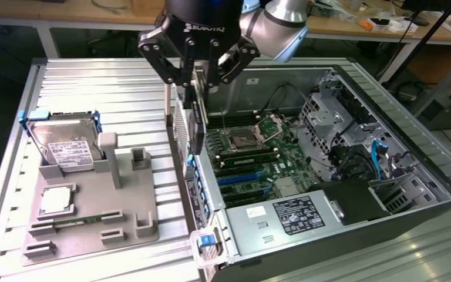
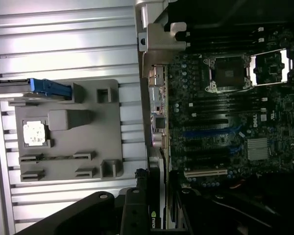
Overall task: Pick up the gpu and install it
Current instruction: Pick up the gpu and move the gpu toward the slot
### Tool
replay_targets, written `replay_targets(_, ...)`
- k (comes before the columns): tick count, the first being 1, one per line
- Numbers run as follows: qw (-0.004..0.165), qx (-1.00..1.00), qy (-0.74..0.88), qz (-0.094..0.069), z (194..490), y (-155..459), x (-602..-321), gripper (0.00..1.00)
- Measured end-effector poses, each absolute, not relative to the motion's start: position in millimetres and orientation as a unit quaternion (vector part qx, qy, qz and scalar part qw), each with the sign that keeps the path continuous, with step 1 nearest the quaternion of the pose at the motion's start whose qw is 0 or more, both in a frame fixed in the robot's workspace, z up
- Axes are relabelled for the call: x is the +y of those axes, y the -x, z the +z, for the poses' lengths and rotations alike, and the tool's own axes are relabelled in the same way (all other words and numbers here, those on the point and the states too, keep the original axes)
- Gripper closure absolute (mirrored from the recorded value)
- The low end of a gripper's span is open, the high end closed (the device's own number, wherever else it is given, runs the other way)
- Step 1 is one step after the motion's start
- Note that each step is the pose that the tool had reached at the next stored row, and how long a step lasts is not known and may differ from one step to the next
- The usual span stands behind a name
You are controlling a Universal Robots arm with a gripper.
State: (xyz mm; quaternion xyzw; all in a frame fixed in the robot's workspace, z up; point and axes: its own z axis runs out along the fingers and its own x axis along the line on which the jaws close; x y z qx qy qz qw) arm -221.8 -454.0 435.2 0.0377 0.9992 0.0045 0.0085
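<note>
Fingers point(image 1: 165, 66) of the gripper point(image 1: 198, 82) pinch the gpu point(image 1: 198, 120), which hangs edge-on at upper centre of the exterior view, over the open case's point(image 1: 413, 147) edge. Pickup looks done; seating it in a motherboard point(image 1: 265, 170) slot remains.

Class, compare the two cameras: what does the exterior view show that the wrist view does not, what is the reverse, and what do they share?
Exterior view adds: the labelled power supply, the blue cables in the case, and a wooden workbench behind.
Wrist view adds: a green logo on the card's edge.
Both: the gpu held edge-on in the gripper, the grey tray, the hard drive with blue clips, the motherboard and its open processor socket.
</note>
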Motion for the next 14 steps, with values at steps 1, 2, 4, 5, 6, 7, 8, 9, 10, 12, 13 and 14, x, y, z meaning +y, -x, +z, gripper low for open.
replay_targets(1,0.008,0.999,-0.038,0.004,434.6,217.3,-453.8,0.73)
replay_targets(2,0.008,0.999,-0.038,0.004,433.9,212.5,-453.7,0.73)
replay_targets(4,0.008,0.999,-0.038,0.004,432.9,202.8,-453.2,0.73)
replay_targets(5,0.008,0.999,-0.038,0.004,432.5,197.9,-452.9,0.73)
replay_targets(6,0.008,0.999,-0.038,0.004,432.1,193.7,-452.7,0.73)
replay_targets(7,0.008,0.999,-0.038,0.004,431.7,188.8,-452.6,0.73)
replay_targets(8,0.008,0.999,-0.038,0.005,431.4,184.6,-452.3,0.73)
replay_targets(9,0.008,0.999,-0.038,0.004,431.2,179.9,-452.1,0.73)
replay_targets(10,0.008,0.999,-0.038,0.004,431.0,175.5,-451.8,0.73)
replay_targets(12,0.008,0.999,-0.038,0.004,430.5,164.4,-451.2,0.73)
replay_targets(13,0.008,0.999,-0.038,0.004,430.1,156.4,-450.6,0.73)
replay_targets(14,0.008,0.999,-0.038,0.005,429.6,148.1,-450.3,0.73)
